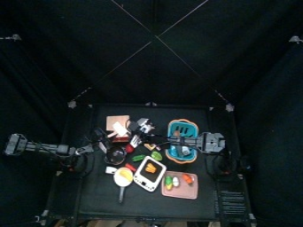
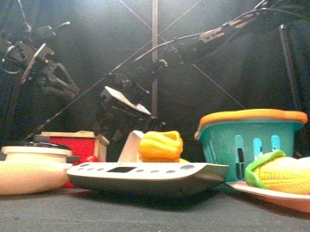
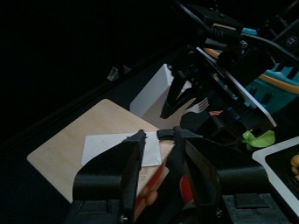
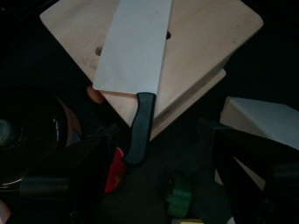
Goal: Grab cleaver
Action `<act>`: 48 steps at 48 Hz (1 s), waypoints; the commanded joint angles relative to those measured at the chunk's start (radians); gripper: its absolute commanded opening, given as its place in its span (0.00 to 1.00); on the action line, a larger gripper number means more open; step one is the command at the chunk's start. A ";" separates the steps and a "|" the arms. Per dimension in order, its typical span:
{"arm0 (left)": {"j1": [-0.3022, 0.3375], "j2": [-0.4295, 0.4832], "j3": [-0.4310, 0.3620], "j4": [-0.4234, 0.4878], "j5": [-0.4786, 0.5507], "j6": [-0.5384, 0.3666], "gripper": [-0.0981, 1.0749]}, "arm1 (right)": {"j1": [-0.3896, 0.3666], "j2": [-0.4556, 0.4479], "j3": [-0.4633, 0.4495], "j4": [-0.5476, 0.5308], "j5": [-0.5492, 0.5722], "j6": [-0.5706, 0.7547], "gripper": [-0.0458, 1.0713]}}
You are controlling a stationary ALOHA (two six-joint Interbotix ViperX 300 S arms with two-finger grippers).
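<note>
The cleaver [image 4: 135, 52] has a broad pale blade and a black handle [image 4: 140, 127]. It lies flat on a wooden cutting board [image 4: 216, 44]. My right gripper [image 4: 159, 175] is open and hovers over the handle end, one jaw on each side, not touching it. In the top view the right arm reaches across to the board [image 1: 117, 119], with the gripper [image 1: 142, 125] at its edge. My left gripper [image 3: 163, 166] is open and empty, close to the board [image 3: 70, 149] and the cleaver's blade [image 3: 114, 145]. It sits left of centre in the top view [image 1: 104, 144].
A teal basket [image 2: 252, 140] stands at the right beside a pink plate [image 2: 273, 192] with corn [image 2: 281, 172]. A white scale [image 2: 145, 174] carrying a yellow pepper [image 2: 160, 145] sits at the front. A cream bowl [image 2: 31, 170] and a red box [image 2: 75, 145] are at the left.
</note>
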 commanded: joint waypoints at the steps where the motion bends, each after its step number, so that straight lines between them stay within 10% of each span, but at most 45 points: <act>1: 0.003 0.000 -0.011 0.003 0.002 -0.002 0.72 | -0.003 -0.026 -0.028 -0.002 0.000 0.000 0.94; 26: 0.003 0.000 -0.011 0.003 0.002 -0.002 0.72 | 0.002 -0.031 -0.028 -0.002 0.015 0.000 0.51; 48: 0.003 0.002 -0.005 0.003 0.000 0.000 0.72 | 0.048 -0.080 -0.014 -0.011 0.101 -0.002 0.47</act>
